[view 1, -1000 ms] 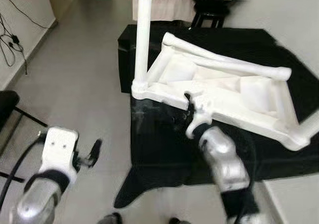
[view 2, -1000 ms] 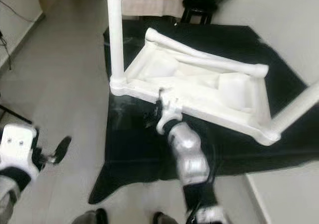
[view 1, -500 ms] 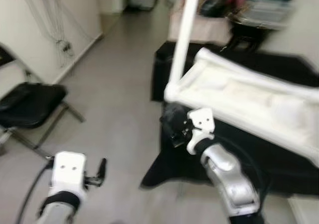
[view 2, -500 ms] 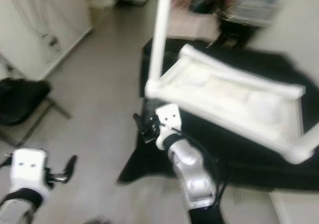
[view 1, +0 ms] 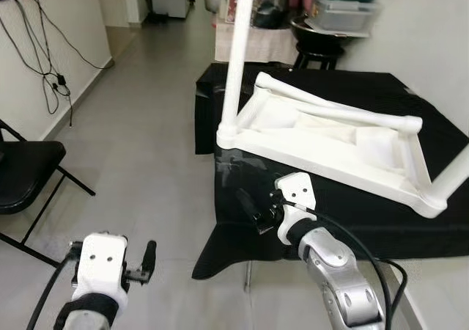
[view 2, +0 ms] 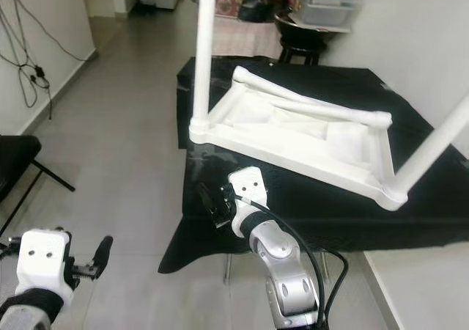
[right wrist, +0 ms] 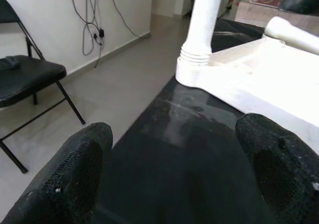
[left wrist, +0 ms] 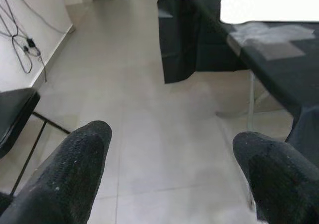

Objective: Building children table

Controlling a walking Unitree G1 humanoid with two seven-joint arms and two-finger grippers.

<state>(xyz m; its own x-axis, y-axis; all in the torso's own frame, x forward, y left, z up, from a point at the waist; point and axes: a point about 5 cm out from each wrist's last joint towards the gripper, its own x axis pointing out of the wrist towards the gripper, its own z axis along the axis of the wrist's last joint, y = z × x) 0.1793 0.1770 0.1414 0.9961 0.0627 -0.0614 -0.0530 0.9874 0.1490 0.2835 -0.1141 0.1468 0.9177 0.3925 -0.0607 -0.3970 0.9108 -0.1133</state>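
Children's table (view 1: 330,143): white, upside down on the black-draped surface (view 1: 352,213); two legs mounted upright, one at the near left corner (view 1: 236,59), one at the near right corner (view 1: 454,172).
Right gripper (view 1: 253,211): over the surface's near left edge, just before the table frame; jaws open, holding nothing.
Left gripper (view 1: 146,260): high over the grey floor (view 1: 139,147), well apart from the surface; jaws open, empty.
Folding chair (view 1: 26,172): black, by the left wall.
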